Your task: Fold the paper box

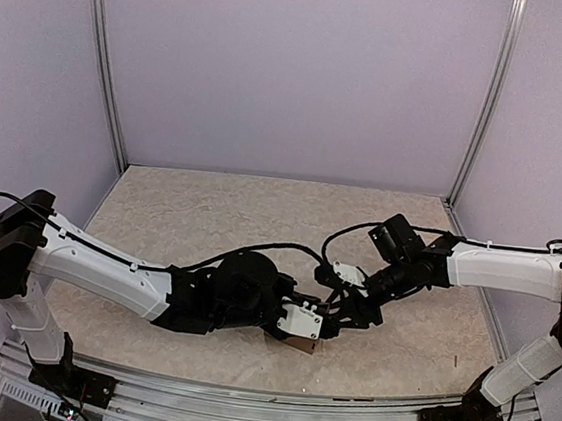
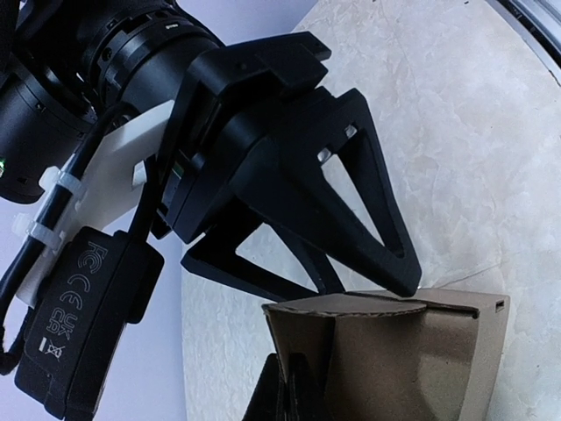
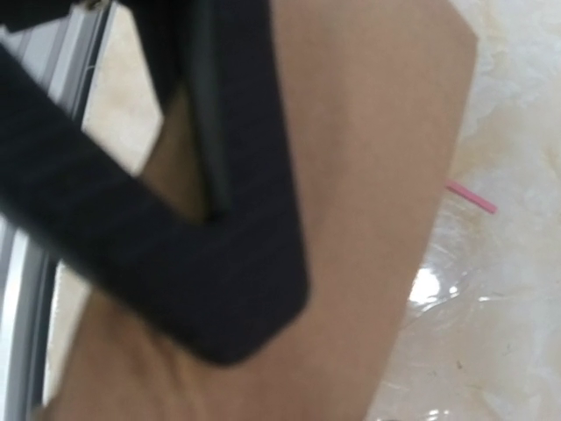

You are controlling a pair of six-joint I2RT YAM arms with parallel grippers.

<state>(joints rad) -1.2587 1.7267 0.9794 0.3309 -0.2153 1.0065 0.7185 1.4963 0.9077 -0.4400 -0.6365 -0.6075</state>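
One brown cardboard box [image 2: 394,360], my left tool [image 1: 308,332] pinching its wall, my right tool [image 2: 375,282] part-spread at its top edge

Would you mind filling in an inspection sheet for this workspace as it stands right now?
Surface: beige marbled tabletop; glare patch in the right wrist view.
Job's things: the paper box, brown cardboard, partly formed with walls raised, near the front edge between both arms.
Clutter: one thin pink strip on the table beside the box.
Grippers: left gripper shut, low at the box; whether it pinches a wall cannot be told. Right gripper open, one fingertip at the box's top edge.
Cables: black cables loop above both wrists.
Surroundings: pale lilac walls, metal posts, aluminium rail.
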